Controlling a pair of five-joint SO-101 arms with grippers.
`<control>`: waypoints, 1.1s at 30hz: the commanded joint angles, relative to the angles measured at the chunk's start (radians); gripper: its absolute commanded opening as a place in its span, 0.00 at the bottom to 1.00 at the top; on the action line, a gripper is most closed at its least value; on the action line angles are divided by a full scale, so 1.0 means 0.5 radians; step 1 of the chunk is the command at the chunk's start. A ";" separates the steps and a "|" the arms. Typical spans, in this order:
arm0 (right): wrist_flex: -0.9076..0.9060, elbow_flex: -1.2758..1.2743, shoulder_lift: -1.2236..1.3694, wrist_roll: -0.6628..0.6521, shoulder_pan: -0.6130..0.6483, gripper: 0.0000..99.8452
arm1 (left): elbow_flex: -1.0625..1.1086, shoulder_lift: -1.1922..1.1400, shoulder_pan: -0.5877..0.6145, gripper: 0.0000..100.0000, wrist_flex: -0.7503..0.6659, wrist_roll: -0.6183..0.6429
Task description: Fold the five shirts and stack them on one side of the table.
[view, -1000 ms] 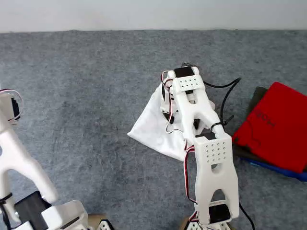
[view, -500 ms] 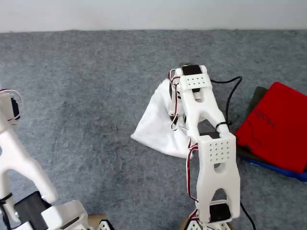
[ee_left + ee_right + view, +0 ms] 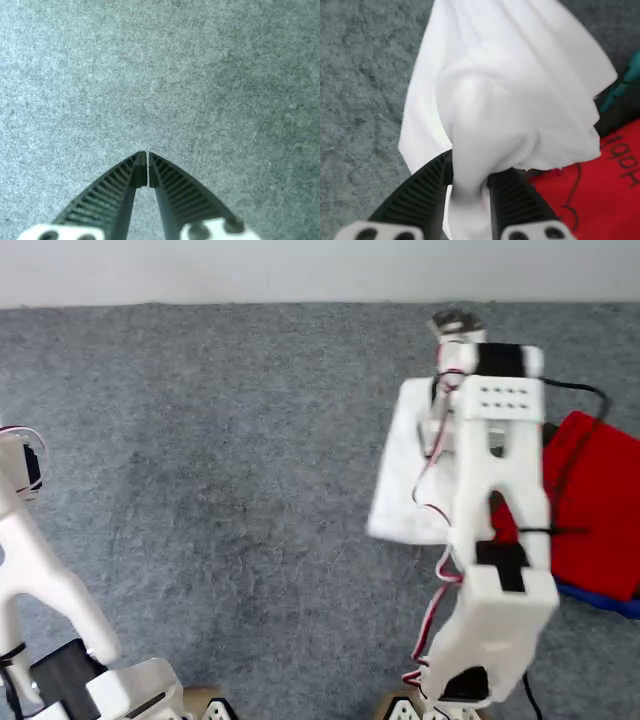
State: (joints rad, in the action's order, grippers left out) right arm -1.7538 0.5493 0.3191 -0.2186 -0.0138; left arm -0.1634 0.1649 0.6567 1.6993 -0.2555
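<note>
the grey, felt-like table [image 3: 200, 440] is the biggest thing in the high view. the right arm [image 3: 495, 540] stretches from the near edge out across it, and the left arm [image 3: 40, 580] stands folded back at the near corner on its own side. from above, the white shirt [image 3: 400, 480] is a plain pale sheet lying under and beside the right arm's wrist, with the arm covering the place where it is held. just past that wrist lies the folded red shirt [image 3: 600, 490], with a blue edge [image 3: 600, 598] sticking out beneath it on the side toward the arm bases. the right wrist view gives the grip itself: the right gripper [image 3: 470, 167] has its black ribbed fingers [image 3: 420, 192] clamped on a bunched fold of the white shirt [image 3: 510, 85]. ahead of the fingertips the cloth fans out in soft, rounded pleats, smooth and unmarked. whether its far hem touches the table cannot be told. beyond the cloth the red shirt [image 3: 600, 180] shows dark print, with a dark layer [image 3: 620, 117] and a teal edge [image 3: 626, 75] next to it. in the left wrist view the left gripper [image 3: 147, 160] has its tips pressed together on nothing, with bare table ahead of it, well apart from the shirts.
</note>
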 commanded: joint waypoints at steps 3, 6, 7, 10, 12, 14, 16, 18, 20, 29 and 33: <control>-0.084 -0.003 -0.489 -0.255 -0.269 0.01 | -0.008 0.058 0.009 0.01 -0.021 -0.018; -0.081 -0.003 -0.539 -0.374 -0.456 0.01 | -0.008 0.058 0.003 0.01 -0.025 -0.018; -0.081 -0.003 -0.539 -0.411 -0.529 0.01 | -0.008 0.058 0.003 0.01 -0.025 -0.018; -0.035 -0.003 -0.474 -0.516 -0.744 0.01 | -0.008 0.058 0.003 0.01 -0.025 -0.018; 0.035 -0.003 -0.394 -0.565 -0.879 0.01 | -0.008 0.058 0.003 0.01 -0.025 -0.018; 0.118 -0.003 -0.308 -0.635 -0.999 0.01 | -0.008 0.058 0.000 0.01 -0.025 -0.018; 0.189 -0.003 -0.241 -0.743 -1.088 0.01 | -0.008 0.058 0.000 0.01 -0.025 -0.018; 0.232 -0.003 -0.189 -0.850 -1.146 0.01 | -0.008 0.055 0.000 0.01 -0.025 -0.018; 0.235 -0.003 -0.164 -0.924 -1.180 0.05 | -0.008 0.055 0.000 0.01 -0.025 -0.018; 0.226 0.049 -0.422 -0.951 -1.260 0.39 | -0.008 0.074 -0.071 0.01 -0.009 -0.018; 0.222 0.043 -0.532 -0.939 -1.232 0.39 | -0.017 0.077 -0.193 0.01 -0.009 -0.012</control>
State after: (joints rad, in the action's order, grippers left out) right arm -1.6586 0.5416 0.1320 -0.6820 -0.6322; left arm -0.1634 0.1649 0.6015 1.6993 -0.2555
